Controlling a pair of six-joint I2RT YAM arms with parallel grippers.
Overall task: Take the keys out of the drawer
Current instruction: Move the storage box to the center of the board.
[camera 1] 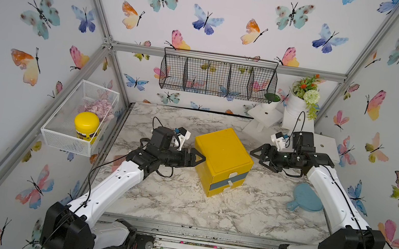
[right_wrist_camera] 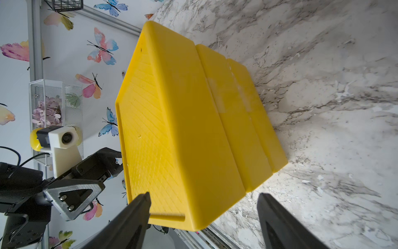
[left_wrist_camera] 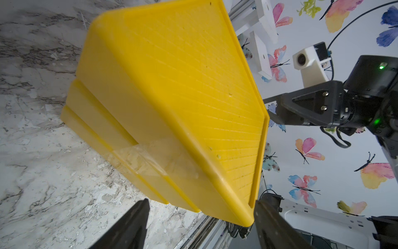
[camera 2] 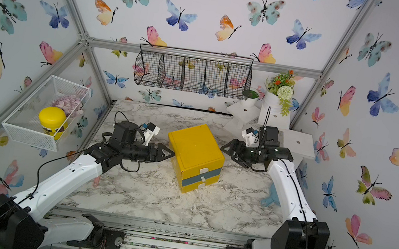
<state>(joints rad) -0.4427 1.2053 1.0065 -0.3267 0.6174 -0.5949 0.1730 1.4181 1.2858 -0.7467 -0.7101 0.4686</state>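
**Drawers Shut, Keys Out of Sight as Two Grippers Flank Yellow Unit**

A yellow drawer unit [camera 1: 224,150] is seen at the centre of the marble table [camera 1: 180,208], turned so that its three drawers [camera 1: 229,182] face about five o'clock. All three are pushed in flush. The middle one is fronted in grey-blue, and each is fitted with a small white tab. The keys are not visible in any view, and it cannot be told whether they lie behind the shut fronts.

The left gripper [camera 1: 199,160] is held at the unit's nine o'clock side, level with its upper edge, with its jaws spread wide. In the left wrist view the unit's near top corner is framed between the two dark fingers [left_wrist_camera: 129,226], and nothing is clamped. The right gripper [camera 1: 257,158] is poised at the unit's three o'clock side, just beside it, with its jaws likewise parted and empty.

A blue paddle-shaped item [camera 1: 305,198] is seen at four o'clock on the table, partly hidden by the right arm. Potted flowers [camera 1: 305,92] are set at one o'clock. A white mesh basket [camera 1: 64,141] holding a yellow-lidded jar [camera 1: 86,124] is fixed to the wall at nine o'clock.
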